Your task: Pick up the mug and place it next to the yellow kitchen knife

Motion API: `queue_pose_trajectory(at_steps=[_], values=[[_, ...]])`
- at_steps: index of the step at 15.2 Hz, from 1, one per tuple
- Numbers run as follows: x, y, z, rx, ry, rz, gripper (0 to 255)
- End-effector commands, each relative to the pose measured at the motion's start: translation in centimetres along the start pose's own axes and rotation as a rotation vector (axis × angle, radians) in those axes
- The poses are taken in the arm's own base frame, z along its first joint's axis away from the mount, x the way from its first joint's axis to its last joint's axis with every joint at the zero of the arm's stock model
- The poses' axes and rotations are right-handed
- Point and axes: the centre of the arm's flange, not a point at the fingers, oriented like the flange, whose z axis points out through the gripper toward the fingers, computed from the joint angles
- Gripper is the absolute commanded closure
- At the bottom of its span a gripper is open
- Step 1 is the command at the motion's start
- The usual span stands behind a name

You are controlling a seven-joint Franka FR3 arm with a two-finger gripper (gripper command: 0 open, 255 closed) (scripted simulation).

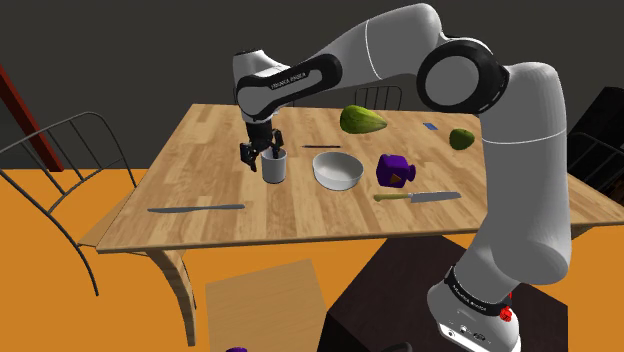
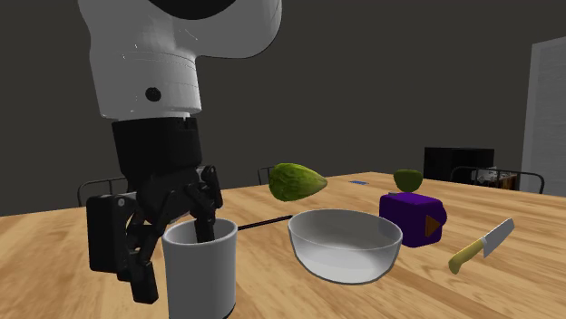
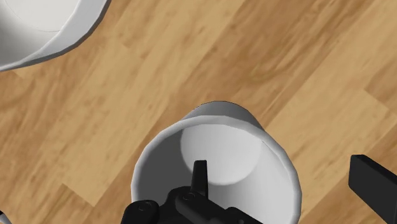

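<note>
Fingers (image 3: 200,173) stand apart, astride one wall of the mug (image 3: 222,137): one inside, one outside, neither clamping it. The gripper (image 1: 264,152) hangs straight above. The mug stands upright on the table (image 1: 200,160), just beside the bowl (image 1: 337,170) and well apart from the knife (image 1: 416,196). Judged rigid, light, smooth and breakable: pinch the wall below the rim
</note>
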Motion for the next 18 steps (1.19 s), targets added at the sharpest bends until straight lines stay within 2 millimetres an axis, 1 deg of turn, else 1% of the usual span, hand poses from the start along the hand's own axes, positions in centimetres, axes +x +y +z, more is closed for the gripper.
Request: queue_pose_trajectory(at_steps=[1,2,3,12,18], values=[[0.0,0.0,0.0,0.0,0.0,0.0,0],[0.0,0.0,0.0,0.0,0.0,0.0,0],[0.0,0.0,0.0,0.0,0.0,0.0,255],[0.0,0.0,0.0,0.0,0.0,0.0,255],[-0.3,0.2,-3.1,0.0,0.0,0.0,255]])
